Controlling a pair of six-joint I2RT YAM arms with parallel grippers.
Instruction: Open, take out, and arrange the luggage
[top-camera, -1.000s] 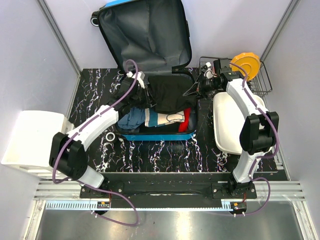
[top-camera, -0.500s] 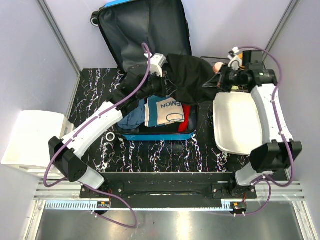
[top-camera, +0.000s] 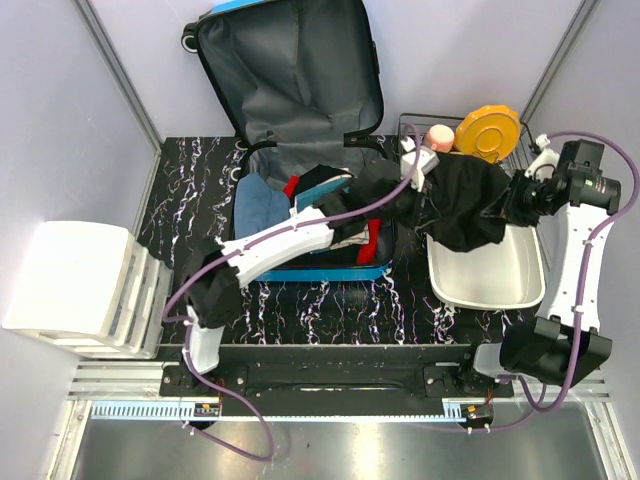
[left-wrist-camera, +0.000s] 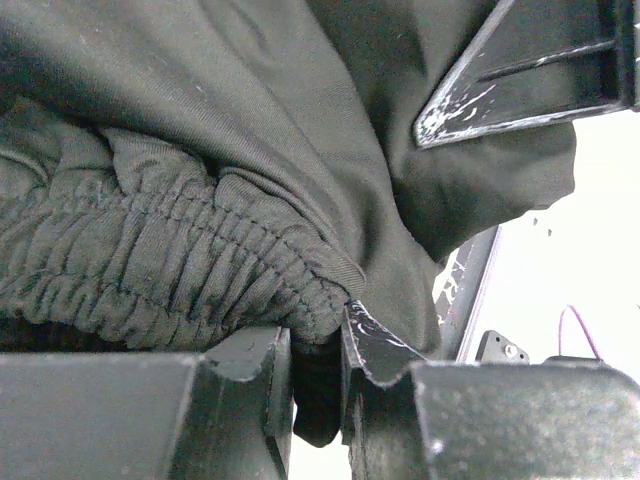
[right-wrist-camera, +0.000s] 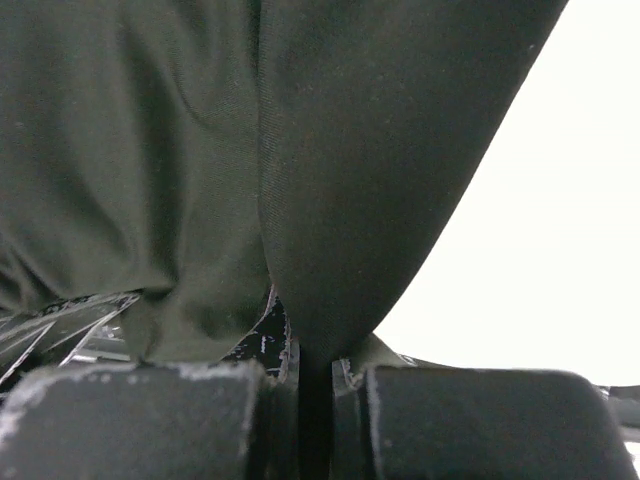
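Currently the left gripper (top-camera: 418, 168) and right gripper (top-camera: 513, 200) are both clamped on the black garment (top-camera: 460, 210). It should be limp and light; hold it at the elastic waistband (left-wrist-camera: 190, 270).

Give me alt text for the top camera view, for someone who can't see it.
The left gripper and right gripper hold a black garment stretched between them above the white bin. Left of it, the blue suitcase lies open with clothes inside.

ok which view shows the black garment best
Top external: the whole black garment hangs stretched between the left hand and right hand, partly over the white bin. Left wrist shows only its gathered waistband, right wrist only a pinched fold.
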